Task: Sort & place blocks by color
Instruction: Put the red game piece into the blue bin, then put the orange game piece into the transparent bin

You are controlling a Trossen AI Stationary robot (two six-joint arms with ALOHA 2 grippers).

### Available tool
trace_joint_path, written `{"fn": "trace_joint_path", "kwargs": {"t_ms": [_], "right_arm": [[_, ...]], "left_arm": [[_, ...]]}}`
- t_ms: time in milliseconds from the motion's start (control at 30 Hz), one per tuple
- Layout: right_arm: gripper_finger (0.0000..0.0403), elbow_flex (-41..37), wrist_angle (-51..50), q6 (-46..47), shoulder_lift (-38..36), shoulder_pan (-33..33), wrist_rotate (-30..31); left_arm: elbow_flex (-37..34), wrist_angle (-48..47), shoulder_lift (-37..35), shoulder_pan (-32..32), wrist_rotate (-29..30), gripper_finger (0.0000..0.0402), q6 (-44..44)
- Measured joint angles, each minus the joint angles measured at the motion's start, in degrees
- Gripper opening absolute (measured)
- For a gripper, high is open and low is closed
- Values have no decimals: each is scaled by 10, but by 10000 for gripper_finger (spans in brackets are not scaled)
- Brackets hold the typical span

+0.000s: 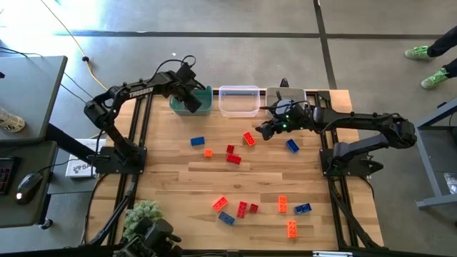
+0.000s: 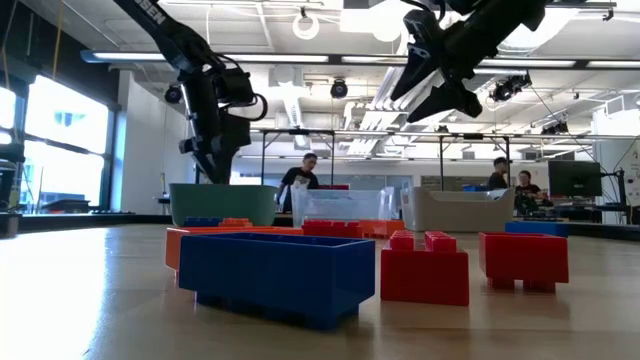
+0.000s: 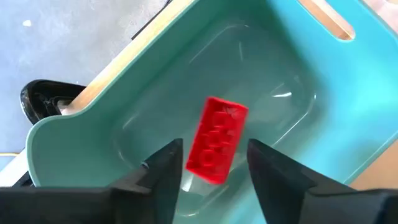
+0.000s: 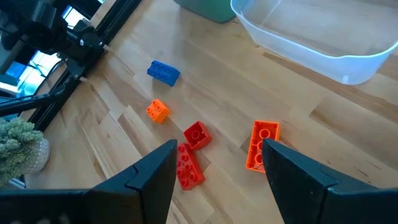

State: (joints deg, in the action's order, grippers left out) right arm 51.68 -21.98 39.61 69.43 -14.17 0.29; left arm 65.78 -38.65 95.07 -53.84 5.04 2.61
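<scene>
the left claw [image 3: 211,165] hangs over the green bin [image 1: 201,106] at the back of the table [image 1: 171,171]. its fingers [image 3: 165,168] are spread apart, and a red brick [image 3: 216,140] sits between them with a gap on each side. from here you cannot tell if the brick lies on the bin floor or is in the air. from above, the arm hides most of the inside of this bin.

the right claw [image 4: 217,165] is spread wide and holds nothing. it hangs above the table near the clear bin [image 1: 238,100] and the grey bin [image 1: 285,95], and partly covers the grey bin from above. below it lie an orange brick [image 4: 262,144], two red bricks [image 4: 196,134], a small orange brick [image 4: 157,111] and a blue brick [image 4: 163,72].

more bricks [image 1: 243,208] in red, orange and blue lie near the front of the table. a green potted plant sits at the front left corner. in the low view, near bricks block the far ones.
</scene>
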Motion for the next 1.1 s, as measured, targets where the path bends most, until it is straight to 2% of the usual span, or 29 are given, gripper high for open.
{"fn": "trace_joint_path", "kwargs": {"t_ms": [200, 467, 733, 1100], "right_arm": [[241, 0, 0, 0, 18, 10, 18], [246, 0, 0, 36, 89, 15, 21], [245, 0, 1, 69, 148, 15, -3], [245, 0, 57, 60, 181, 15, -5]], "left_arm": [[16, -31, 0, 0, -21, 202, -34], [84, -101, -1, 10, -33, 204, -35], [136, -190, -2, 41, -34, 204, -56], [147, -216, -2, 92, -35, 204, -69]]}}
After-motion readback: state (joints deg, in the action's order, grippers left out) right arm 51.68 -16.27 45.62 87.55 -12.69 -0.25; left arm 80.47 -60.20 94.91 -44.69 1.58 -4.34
